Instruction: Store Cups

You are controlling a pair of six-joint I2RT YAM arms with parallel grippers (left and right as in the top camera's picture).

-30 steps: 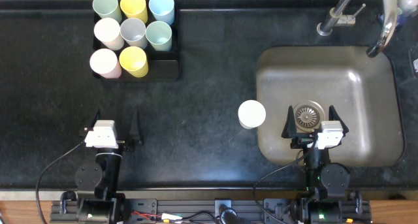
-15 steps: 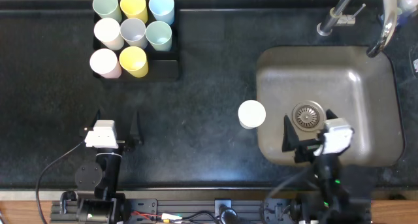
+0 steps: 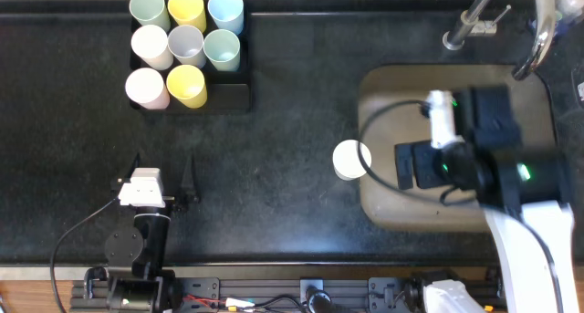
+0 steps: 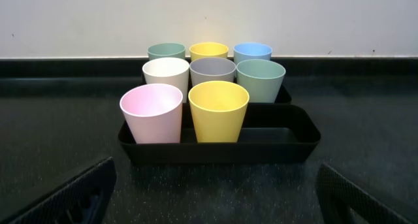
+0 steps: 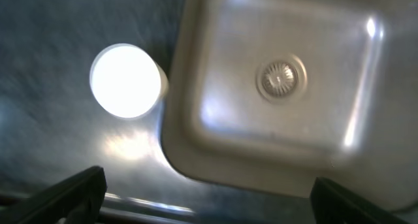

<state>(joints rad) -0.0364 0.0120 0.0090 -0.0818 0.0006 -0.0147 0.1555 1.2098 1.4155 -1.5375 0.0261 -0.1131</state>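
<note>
A white cup (image 3: 351,160) stands alone on the dark counter, close to the sink's left rim; in the right wrist view the white cup (image 5: 125,80) is seen from above. A black tray (image 3: 234,98) at the back left holds several pastel cups, with one corner slot bare. The left wrist view faces the tray (image 4: 215,149) head-on, a pink cup (image 4: 151,112) and a yellow cup (image 4: 218,110) in its front row. My left gripper (image 3: 164,172) (image 4: 215,208) rests open near the front edge, well short of the tray. My right gripper (image 3: 412,167) (image 5: 215,208) hangs open above the sink's left side, next to the white cup.
A steel sink (image 3: 511,208) with a round drain (image 5: 282,78) takes up the right side. A faucet (image 3: 474,16) stands behind it. Bare dark counter (image 3: 274,185) stretches between the tray and the sink.
My right arm has lifted from its rest at the sink's front and swung up over the sink's left side, looking down at the white cup. The left arm has stayed still.
</note>
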